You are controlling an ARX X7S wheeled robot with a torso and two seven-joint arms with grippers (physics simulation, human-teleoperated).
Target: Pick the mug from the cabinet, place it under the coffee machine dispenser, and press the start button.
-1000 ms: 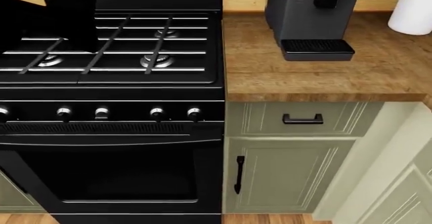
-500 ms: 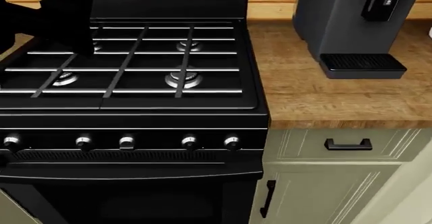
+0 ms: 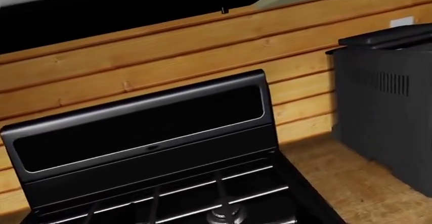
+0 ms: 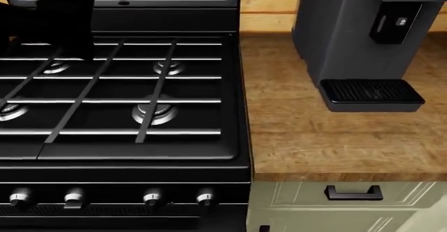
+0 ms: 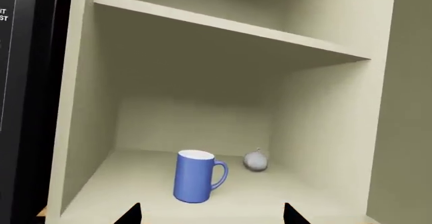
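The light-blue mug (image 5: 196, 176) stands upright on the lower shelf of the open cabinet (image 5: 324, 133), handle towards the right wall. My right gripper (image 5: 212, 216) is open, its dark fingertips (image 5: 131, 215) wide apart in front of the mug and not touching it. The dark coffee machine (image 4: 342, 38) stands on the wooden counter (image 4: 314, 137), with an empty drip tray (image 4: 370, 93) and the small grey start button (image 4: 401, 21) on its black dispenser head. My left arm shows as a dark shape (image 4: 52, 17) over the stove's back left; its fingers cannot be made out.
A black gas stove (image 4: 119, 101) with silver knobs (image 4: 152, 197) fills the left. A small grey round object (image 5: 255, 161) sits behind the mug. An upper shelf (image 5: 229, 27) spans the cabinet. The coffee machine's side also shows in the left wrist view (image 3: 391, 113). A drawer handle (image 4: 353, 192) sits below the counter.
The head view has shifted: stove and coffee machine now sit lower and larger in it, and the lower cabinet door is mostly out of view. My left arm stays at upper left.
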